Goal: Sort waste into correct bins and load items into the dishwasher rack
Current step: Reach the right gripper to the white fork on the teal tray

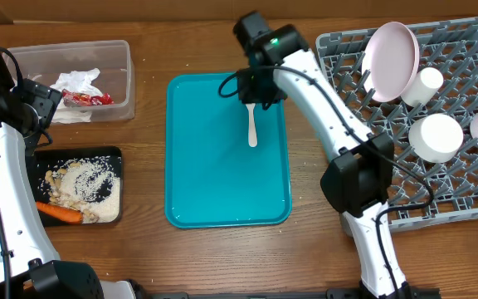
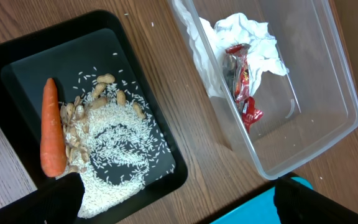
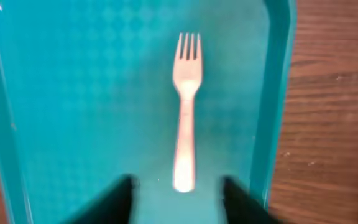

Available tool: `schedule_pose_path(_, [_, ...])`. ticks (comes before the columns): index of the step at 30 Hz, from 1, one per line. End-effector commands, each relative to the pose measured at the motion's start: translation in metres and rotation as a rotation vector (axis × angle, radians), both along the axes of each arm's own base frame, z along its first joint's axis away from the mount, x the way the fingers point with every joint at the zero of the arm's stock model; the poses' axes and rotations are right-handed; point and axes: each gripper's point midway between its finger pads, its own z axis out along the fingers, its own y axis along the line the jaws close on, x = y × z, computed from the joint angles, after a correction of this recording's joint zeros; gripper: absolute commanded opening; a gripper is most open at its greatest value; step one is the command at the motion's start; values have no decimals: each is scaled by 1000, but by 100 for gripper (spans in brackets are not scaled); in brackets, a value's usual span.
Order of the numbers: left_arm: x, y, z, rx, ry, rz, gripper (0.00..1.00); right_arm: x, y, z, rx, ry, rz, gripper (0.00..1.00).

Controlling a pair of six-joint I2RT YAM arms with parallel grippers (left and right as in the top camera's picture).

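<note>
The fork point(image 3: 185, 112) is lying flat on the teal tray point(image 1: 189, 166), toward its right side, tines pointing away from the right gripper point(image 3: 178, 190) and handle end sitting well below its fingers. That gripper is hovering well above the fork with its jaws about half open; it isn't squeezing anything, and the tips aren't touching the tray. The rack point(image 1: 463, 208) is sitting off to the right of the tray and it's already carrying the plate point(image 1: 391, 61), standing on edge and tilted, with the cup point(image 1: 426, 85) just beside it and two bowls point(image 1: 436, 137) a bit lower down, one of them half out of frame. Over on the left, the black tray point(image 2: 166, 180) is holding the carrot point(image 2: 53, 127) along one edge, nuts point(image 2: 107, 79) next to it and a spread of rice point(image 2: 117, 143). The tub point(image 2: 328, 124) just beside it is holding the napkins point(image 2: 247, 31) with the wrapper point(image 2: 244, 87) lying on top of them. The left gripper point(image 2: 179, 202) is hovering above the gap between those two bins - jaws spread wide, nothing in them. Everything's sitting on a wooden table point(image 1: 148, 249).
</note>
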Motion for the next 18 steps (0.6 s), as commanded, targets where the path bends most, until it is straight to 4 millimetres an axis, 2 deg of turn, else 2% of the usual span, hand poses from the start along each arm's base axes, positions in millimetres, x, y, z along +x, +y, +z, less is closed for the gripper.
schedule_pose_path(1, [1,1,2,1,-6,10,100,-3,1,-16,1,21,26,71])
schedule_pose_path(3, [1,1,2,2,-6,9,100,1,7,-43,-2,9,15,74])
schedule_pose_path(4, [1,1,2,1,-6,10,100,2,7,-50,-6,4,13,75])
schedule_pose_path(5, [1,1,2,2,-6,9,100,4,8,-67,-19,-15,14,76])
schedule_pose_path(6, [1,1,2,1,-6,10,100,5,6,-83,-29,-25,12,76])
schedule_pose_path(8, [1,1,2,2,-6,9,100,4,3,-103,-38,-31,5,75])
schedule_pose_path(10, [1,1,2,2,-6,9,100,3,2,-114,-39,-38,5,75])
schedule_pose_path(13, [1,1,2,1,-6,10,100,7,3,-119,-35,-59,8,73])
schedule_pose_path(16, [1,1,2,1,-6,9,100,13,6,-117,-21,-83,7,65])
schedule_pose_path(18, [1,1,1,1,-6,10,100,17,9,-116,-11,-103,8,53])
